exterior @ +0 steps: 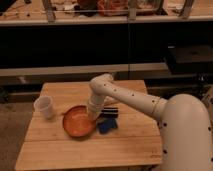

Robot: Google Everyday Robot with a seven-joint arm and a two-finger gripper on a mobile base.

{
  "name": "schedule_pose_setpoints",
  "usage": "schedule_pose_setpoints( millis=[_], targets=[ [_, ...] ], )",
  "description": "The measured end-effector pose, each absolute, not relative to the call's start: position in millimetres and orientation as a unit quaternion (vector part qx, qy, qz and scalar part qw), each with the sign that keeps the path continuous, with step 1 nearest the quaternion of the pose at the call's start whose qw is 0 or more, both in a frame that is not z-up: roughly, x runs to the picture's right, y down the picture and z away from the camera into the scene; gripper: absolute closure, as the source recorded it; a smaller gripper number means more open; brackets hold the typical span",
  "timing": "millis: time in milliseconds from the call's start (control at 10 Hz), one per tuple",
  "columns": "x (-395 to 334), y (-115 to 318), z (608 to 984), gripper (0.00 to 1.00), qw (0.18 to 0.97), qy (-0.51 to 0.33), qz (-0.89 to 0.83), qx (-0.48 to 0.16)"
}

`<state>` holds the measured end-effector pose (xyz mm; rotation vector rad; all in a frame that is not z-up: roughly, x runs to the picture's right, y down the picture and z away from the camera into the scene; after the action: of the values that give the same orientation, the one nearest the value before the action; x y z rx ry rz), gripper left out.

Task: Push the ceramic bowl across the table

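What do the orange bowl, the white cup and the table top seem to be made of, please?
The bowl looks like glazed ceramic: smooth orange surface, thick rim. The cup looks like thin, translucent white plastic, though paper is possible. The table appears to be light wood with visible plank lines. The hand is at the bowl's right rim.
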<state>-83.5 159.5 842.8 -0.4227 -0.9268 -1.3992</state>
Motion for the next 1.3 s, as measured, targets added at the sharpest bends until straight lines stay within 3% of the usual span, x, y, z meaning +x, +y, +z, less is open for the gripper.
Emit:
schedule_pose_setpoints(
  millis=[1300],
  targets=[
    [-26,150,840,1.00,0.677,-0.407,-0.577,-0.208]
  ],
)
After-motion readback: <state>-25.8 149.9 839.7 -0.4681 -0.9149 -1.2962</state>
